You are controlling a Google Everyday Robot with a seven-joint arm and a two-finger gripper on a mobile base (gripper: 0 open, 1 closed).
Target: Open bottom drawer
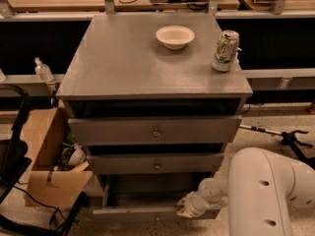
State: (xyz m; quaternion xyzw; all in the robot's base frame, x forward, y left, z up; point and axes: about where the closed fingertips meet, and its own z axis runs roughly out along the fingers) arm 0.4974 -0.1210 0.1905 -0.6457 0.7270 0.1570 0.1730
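Note:
The grey cabinet (147, 63) has three drawers. The top drawer (155, 131) and middle drawer (156, 164) stick out slightly, each with a small round knob. The bottom drawer (133, 213) is pulled out furthest; its front panel lies near the floor and its dark inside shows above it. My gripper (186, 206) is at the right part of that front panel, at the end of the white arm (266, 191) that reaches in from the lower right. The bottom drawer's knob is visible.
A white bowl (174, 36) and a green-and-white soda can (225, 50) stand on the cabinet top. An open cardboard box (51, 156) with rubbish sits on the floor at left, beside a black frame (12, 156). A plastic bottle (43, 70) stands at left.

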